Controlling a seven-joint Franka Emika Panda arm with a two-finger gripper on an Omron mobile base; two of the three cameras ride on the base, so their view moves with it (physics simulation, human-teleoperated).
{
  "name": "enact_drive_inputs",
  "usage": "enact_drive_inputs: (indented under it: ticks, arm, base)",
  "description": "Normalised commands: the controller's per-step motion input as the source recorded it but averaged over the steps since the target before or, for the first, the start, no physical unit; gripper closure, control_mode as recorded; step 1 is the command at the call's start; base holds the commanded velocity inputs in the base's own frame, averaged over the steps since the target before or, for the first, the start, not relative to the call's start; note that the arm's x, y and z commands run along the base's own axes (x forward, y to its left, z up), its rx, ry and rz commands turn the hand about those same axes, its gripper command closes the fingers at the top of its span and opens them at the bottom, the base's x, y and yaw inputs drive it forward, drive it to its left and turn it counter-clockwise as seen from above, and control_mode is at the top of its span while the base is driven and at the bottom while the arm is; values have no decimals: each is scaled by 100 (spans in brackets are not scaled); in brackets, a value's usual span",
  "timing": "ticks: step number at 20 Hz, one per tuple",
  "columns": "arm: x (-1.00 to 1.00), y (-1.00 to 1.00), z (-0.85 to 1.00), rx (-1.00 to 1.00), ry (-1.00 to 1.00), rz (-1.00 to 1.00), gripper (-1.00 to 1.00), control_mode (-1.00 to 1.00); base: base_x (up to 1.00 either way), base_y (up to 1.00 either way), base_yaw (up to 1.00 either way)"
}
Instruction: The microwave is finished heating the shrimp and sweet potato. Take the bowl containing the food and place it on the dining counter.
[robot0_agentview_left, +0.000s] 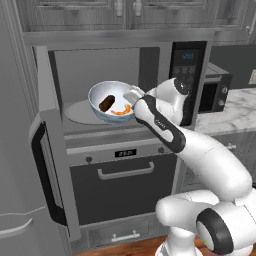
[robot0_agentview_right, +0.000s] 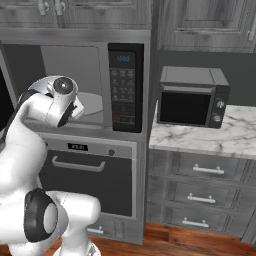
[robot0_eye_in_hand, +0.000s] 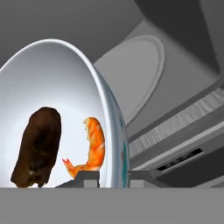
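The microwave (robot0_agentview_left: 184, 75) stands open, its door (robot0_agentview_left: 50, 155) swung out to the left. My gripper (robot0_agentview_left: 131, 97) is shut on the right rim of the pale blue bowl (robot0_agentview_left: 102, 95). It holds the bowl tilted a little above the grey turntable (robot0_agentview_left: 77, 112) at the cavity's mouth. Inside lie the dark brown sweet potato (robot0_agentview_left: 106, 103) and the orange shrimp (robot0_agentview_left: 121, 111). In the hand view the bowl's rim (robot0_eye_in_hand: 114, 131) passes between my fingertips (robot0_eye_in_hand: 89, 178), with the sweet potato (robot0_eye_in_hand: 37, 151) and shrimp (robot0_eye_in_hand: 92, 146) on its white inside. The marble dining counter (robot0_agentview_right: 215, 140) lies to the right.
An oven (robot0_agentview_left: 125, 172) with a horizontal handle sits under the microwave. A small black countertop appliance (robot0_agentview_right: 192, 97) stands on the marble at its left end. Grey drawers (robot0_agentview_right: 205, 197) run below the marble. The open door juts out toward me on the left.
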Motion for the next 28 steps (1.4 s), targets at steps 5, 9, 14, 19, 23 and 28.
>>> enact_drive_inputs:
  ticks: [5,9,14,19,23,28]
  arm:
    - [-100,-35,58,0,3,0,100,-100]
    - [-100,-41,37,-1,13,0,100,-100]
    - [-100,-49,22,-4,31,0,100,-100]
    - [-57,-16,0,0,9,0,100,-100]
    - [0,0,0,0,0,0,100,-100]
    - [-2,-2,0,0,0,0,100,-100]
  base:
    - [0,0,0]
    - [0,0,0]
    - [0,0,0]
    - [0,0,0]
    - [0,0,0]
    - [0,0,0]
